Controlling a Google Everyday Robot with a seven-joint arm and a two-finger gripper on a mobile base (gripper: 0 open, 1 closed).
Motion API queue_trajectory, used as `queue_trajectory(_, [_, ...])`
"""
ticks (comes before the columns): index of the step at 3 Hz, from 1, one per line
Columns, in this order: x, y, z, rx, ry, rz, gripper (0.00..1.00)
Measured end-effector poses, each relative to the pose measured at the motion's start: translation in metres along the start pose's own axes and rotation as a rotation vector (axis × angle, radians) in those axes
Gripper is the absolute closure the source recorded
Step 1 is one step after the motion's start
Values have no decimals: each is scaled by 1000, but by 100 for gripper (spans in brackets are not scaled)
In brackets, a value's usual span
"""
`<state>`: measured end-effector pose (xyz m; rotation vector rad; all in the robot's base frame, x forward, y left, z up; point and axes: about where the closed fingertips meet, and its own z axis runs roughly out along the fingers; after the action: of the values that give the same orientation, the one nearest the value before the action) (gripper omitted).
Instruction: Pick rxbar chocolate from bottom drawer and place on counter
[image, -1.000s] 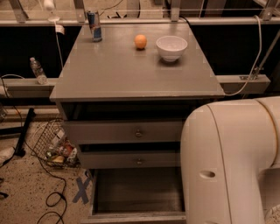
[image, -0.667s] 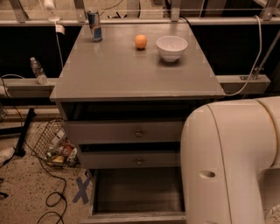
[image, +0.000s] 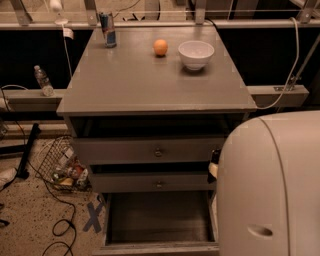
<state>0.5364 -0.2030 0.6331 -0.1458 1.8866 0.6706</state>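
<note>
The bottom drawer (image: 160, 220) is pulled open below the two shallower knobbed drawers. The part of its dark interior that shows holds nothing I can make out, and its right end is hidden. The rxbar chocolate is not in view. The counter (image: 145, 80) is the grey top of the cabinet. My gripper is hidden behind the big white arm housing (image: 272, 190) at the lower right. A small dark piece with a pale patch (image: 214, 167) pokes out at the housing's left edge, beside the middle drawer.
On the counter stand a blue-and-silver can (image: 107, 30) at the back left, an orange (image: 160, 47) and a white bowl (image: 196, 53) at the back right. A wire basket of clutter (image: 62, 167) and cables lie on the floor to the left.
The white arm housing's left edge has shifted slightly right, and the small dark piece now shows at that edge. The objects on the counter have not moved.
</note>
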Motion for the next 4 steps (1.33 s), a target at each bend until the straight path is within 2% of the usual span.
queue_trajectory(1, [-22,21,2,-45,-17,-51,100])
queue_trajectory(2, [-58,49,6,-99,-24,-142,100])
queue_trajectory(3, [-82,65,6,-126,-31,-195,100])
queue_trajectory(4, [-114,87,-4,-150,-70,-263,100])
